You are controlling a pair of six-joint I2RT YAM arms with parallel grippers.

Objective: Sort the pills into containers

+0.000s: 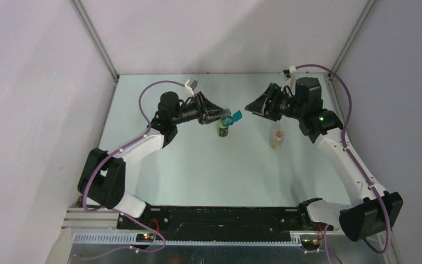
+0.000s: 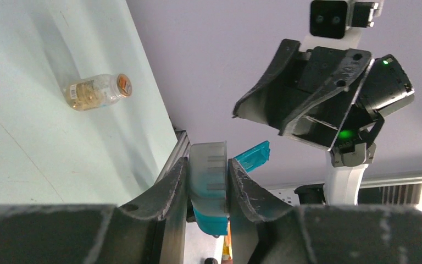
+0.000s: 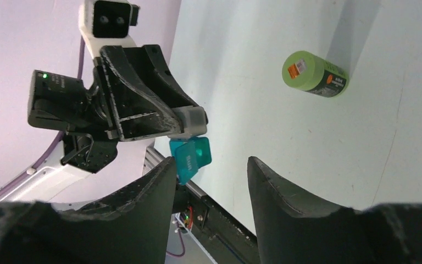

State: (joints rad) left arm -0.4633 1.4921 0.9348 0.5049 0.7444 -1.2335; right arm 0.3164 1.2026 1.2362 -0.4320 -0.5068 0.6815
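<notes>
My left gripper (image 1: 223,115) is shut on a small teal pill box (image 1: 233,117) with its lid flipped open, held above the table. In the left wrist view the box (image 2: 209,187) is squeezed between the fingers. The lime-green bottle with a dark label (image 1: 222,130) stands just below the box and also shows in the right wrist view (image 3: 314,74). The pale beige bottle with an orange top (image 1: 276,139) stands further right and also shows in the left wrist view (image 2: 96,92). My right gripper (image 1: 251,107) is open and empty, facing the box (image 3: 190,156) from the right. No loose pills show.
The pale green table (image 1: 198,165) is fenced by metal frame rails and purple-grey walls at the back and sides. The two arm bases and a black rail sit along the near edge (image 1: 220,217).
</notes>
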